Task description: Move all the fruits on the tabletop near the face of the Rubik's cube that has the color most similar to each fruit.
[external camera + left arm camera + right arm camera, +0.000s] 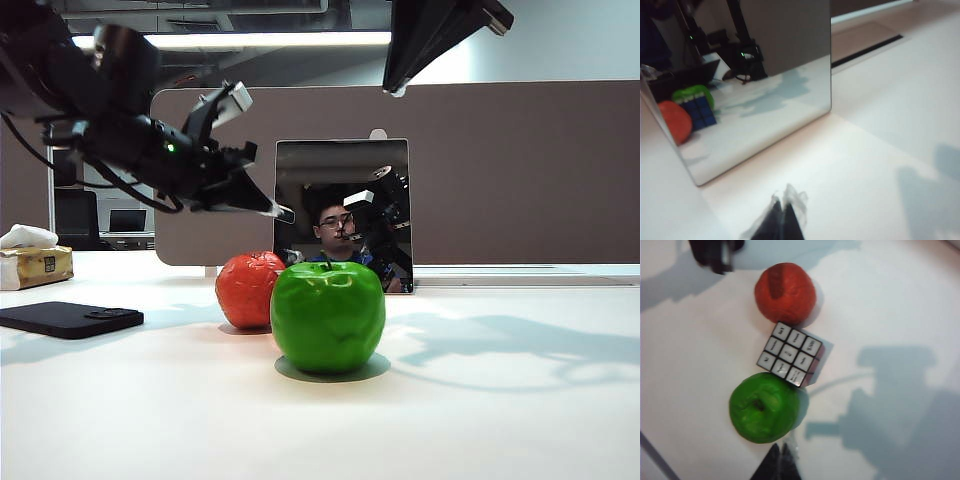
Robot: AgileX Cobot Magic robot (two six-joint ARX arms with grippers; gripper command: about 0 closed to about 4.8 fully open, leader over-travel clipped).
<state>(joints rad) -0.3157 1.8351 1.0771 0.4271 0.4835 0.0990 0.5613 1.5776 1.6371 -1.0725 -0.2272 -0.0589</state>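
The green apple (328,315) sits front and center by the orange-red ball (247,289), with the Rubik's cube (790,354) between them, while the left gripper (262,203) upper left and the right gripper (781,463) high above both look closed and empty.

Two fake fruits: one green apple (328,315) and one orange-red ball (247,289). One Rubik's cube (790,354), between them. Two grippers: left gripper (262,205) and right gripper (779,460), both apparently closed. One upright mirror (343,213). One black phone-like slab (70,318), one tissue box (33,263).
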